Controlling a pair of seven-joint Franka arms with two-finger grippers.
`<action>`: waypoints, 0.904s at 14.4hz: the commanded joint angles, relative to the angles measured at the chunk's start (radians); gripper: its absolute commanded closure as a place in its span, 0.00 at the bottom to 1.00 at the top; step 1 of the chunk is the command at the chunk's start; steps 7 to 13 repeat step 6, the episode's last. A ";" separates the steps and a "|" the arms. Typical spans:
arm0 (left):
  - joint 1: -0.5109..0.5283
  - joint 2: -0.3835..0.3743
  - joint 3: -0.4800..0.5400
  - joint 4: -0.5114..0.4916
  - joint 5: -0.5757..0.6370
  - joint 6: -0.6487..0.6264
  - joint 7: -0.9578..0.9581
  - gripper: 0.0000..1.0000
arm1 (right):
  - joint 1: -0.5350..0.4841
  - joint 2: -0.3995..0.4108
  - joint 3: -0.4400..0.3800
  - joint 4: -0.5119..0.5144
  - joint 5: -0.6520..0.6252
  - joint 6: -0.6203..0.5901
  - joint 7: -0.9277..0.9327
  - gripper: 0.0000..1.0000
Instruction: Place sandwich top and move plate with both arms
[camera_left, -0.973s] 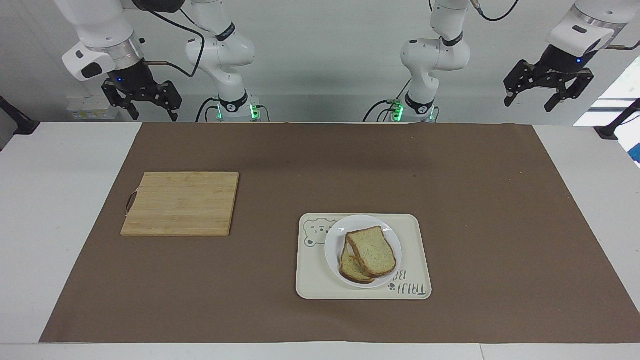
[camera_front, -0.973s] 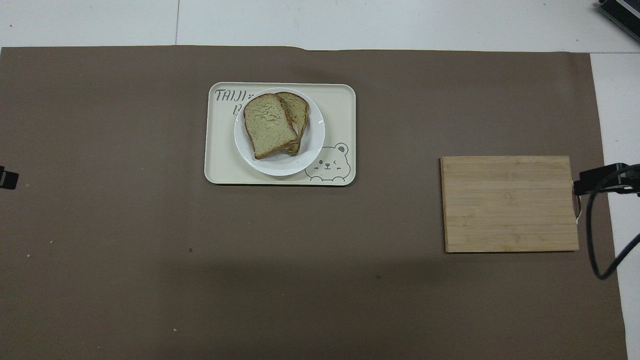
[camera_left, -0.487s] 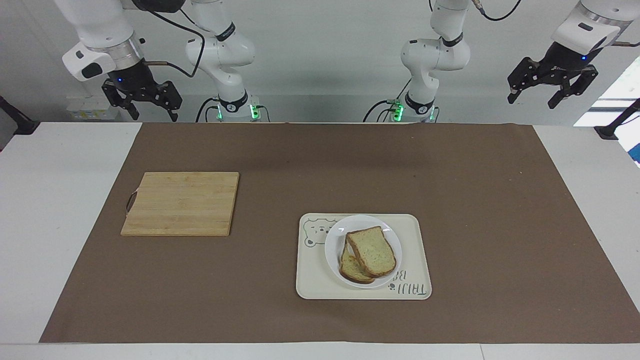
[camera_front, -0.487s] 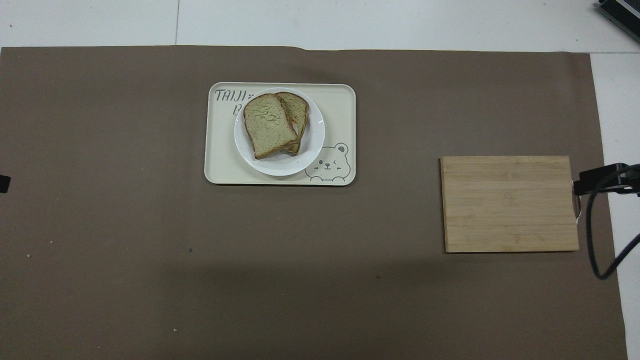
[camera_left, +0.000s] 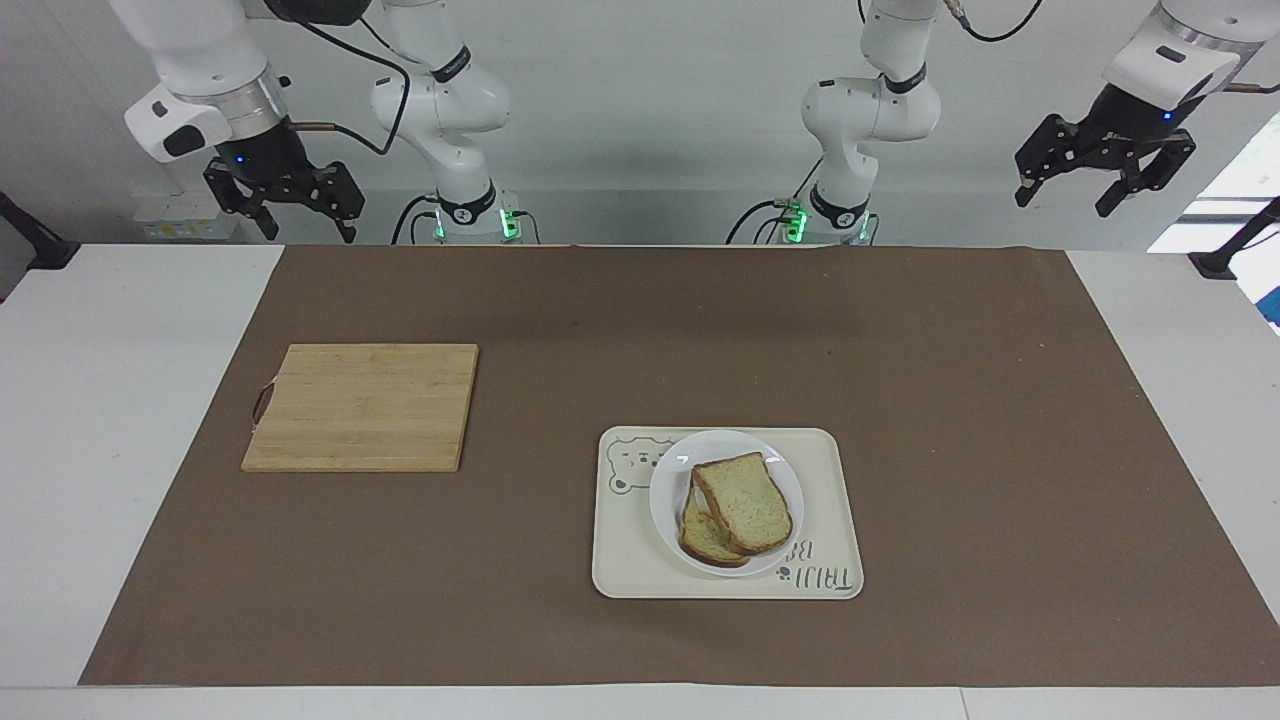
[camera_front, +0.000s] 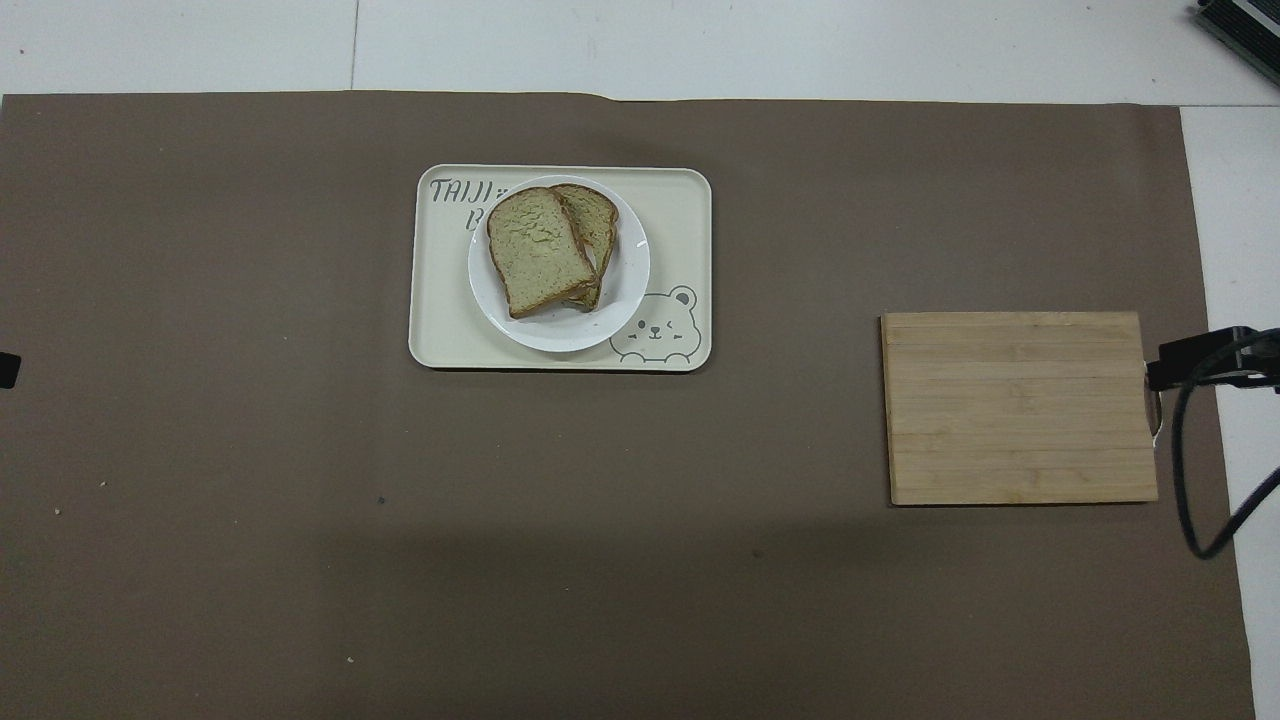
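The sandwich top (camera_left: 748, 502) (camera_front: 536, 250) lies askew on a second bread slice (camera_left: 702, 538) on the round white plate (camera_left: 664, 500) (camera_front: 628, 290). The plate rests on a cream tray (camera_left: 832, 500) (camera_front: 440, 335) with a bear drawing. My left gripper (camera_left: 1064, 203) hangs open and empty, high over the left arm's end of the table. My right gripper (camera_left: 308, 231) hangs open and empty, high over the right arm's end. Both are well clear of the plate.
A wooden cutting board (camera_left: 365, 405) (camera_front: 1020, 405) lies on the brown mat (camera_left: 640, 330) toward the right arm's end, nearer the robots than the tray. White tabletop borders the mat at both ends.
My left gripper has stayed where it was. The right gripper, bread, plate and tray have not moved.
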 joint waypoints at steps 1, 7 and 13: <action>-0.002 -0.020 -0.001 -0.017 0.022 -0.018 -0.014 0.00 | -0.017 0.010 0.011 0.021 0.012 -0.021 0.006 0.00; -0.002 -0.028 -0.001 -0.030 0.024 -0.015 -0.024 0.00 | -0.017 0.010 0.012 0.021 0.012 -0.021 0.006 0.00; -0.002 -0.028 -0.001 -0.030 0.024 -0.015 -0.024 0.00 | -0.017 0.010 0.012 0.021 0.012 -0.021 0.006 0.00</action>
